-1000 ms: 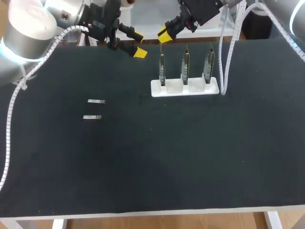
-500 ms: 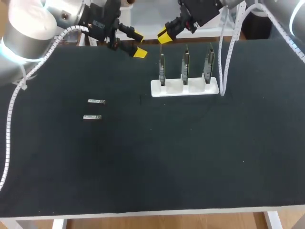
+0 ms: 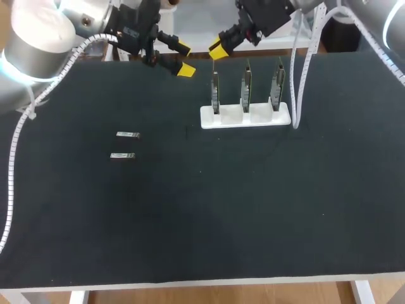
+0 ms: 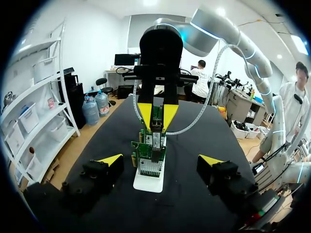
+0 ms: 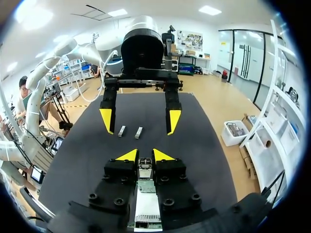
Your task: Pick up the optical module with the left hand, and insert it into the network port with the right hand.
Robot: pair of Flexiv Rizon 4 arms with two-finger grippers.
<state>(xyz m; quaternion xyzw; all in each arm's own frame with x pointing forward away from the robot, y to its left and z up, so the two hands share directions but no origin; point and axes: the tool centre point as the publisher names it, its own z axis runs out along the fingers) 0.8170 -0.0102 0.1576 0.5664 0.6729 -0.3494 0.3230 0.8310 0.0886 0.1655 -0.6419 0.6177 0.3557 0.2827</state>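
left gripper: released, fingers wide apart, nothing between them. It points toward the port stand, which sits just ahead of it.
right gripper: over the end board of the stand, the board closest to the left gripper. Grip state: cannot tell. In the right wrist view a small silver piece shows just ahead of it, which may be held or may be part of the board below.
nearer module: flat on the black mat, well apart from the left gripper, below it and back toward the robot's side.
farther module: just beside the first and parallel to it, one place further from the left gripper. The two are not touching.
long axis: both run the same way as the row of three boards, roughly the way the left gripper points.
nearer arm: left, clearly. The right gripper is beyond the left one as seen from the modules.
step (judged): pick not begun, both modules lie untouched on the mat.
next move (judged): left gripper backs off from the stand, drops to the nearer module and tilts to point down. Fingers close across its narrow width, square to the long axis.
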